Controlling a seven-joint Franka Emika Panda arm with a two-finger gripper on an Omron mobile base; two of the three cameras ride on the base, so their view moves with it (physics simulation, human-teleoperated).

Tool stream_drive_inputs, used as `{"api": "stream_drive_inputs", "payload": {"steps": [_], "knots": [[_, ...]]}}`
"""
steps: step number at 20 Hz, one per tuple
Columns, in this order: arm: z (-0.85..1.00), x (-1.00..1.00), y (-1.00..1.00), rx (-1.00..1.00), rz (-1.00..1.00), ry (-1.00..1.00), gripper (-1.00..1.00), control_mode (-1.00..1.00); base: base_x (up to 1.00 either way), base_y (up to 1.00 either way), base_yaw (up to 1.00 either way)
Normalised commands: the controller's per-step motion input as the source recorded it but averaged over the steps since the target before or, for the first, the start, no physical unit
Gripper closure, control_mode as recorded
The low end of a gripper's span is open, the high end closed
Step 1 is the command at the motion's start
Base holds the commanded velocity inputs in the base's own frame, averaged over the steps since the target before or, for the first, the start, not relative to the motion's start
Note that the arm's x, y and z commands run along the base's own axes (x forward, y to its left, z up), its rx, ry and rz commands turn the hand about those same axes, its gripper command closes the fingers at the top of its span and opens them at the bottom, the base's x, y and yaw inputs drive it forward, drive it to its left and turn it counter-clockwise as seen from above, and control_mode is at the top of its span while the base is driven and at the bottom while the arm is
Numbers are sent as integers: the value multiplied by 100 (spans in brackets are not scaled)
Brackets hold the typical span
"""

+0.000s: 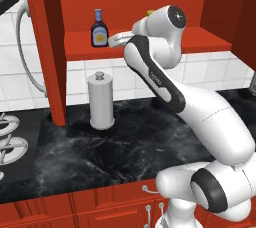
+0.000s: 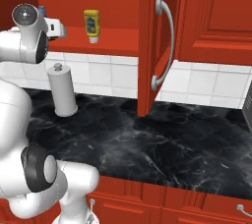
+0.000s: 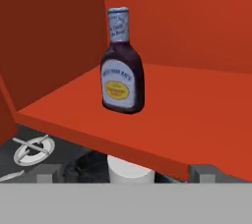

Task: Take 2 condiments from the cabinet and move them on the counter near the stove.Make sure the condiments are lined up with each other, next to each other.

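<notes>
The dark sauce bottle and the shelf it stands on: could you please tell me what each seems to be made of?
The dark sauce bottle looks like glossy glass or clear plastic over dark brown sauce, judging by its sheen; it has a pale paper-like label and a blue-grey cap. The cabinet shelf looks like red-painted wood with a flat matte finish, though no grain shows.

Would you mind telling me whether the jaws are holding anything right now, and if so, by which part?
Nothing is held. The gripper is open, short of the dark brown bottle, which stands upright and untouched on the cabinet shelf.
</notes>
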Motion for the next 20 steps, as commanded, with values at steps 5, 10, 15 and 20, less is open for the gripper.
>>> {"api": "stream_drive_inputs", "payload": {"steps": [5,10,15,20], "knots": [[6,20,10,0,2,0,-100,-100,0,0,0],[11,28,1,1,12,0,-100,-100,0,0,0],[12,22,0,0,14,0,-100,-100,0,0,0],[1,23,8,0,10,0,-100,-100,0,0,0]]}}
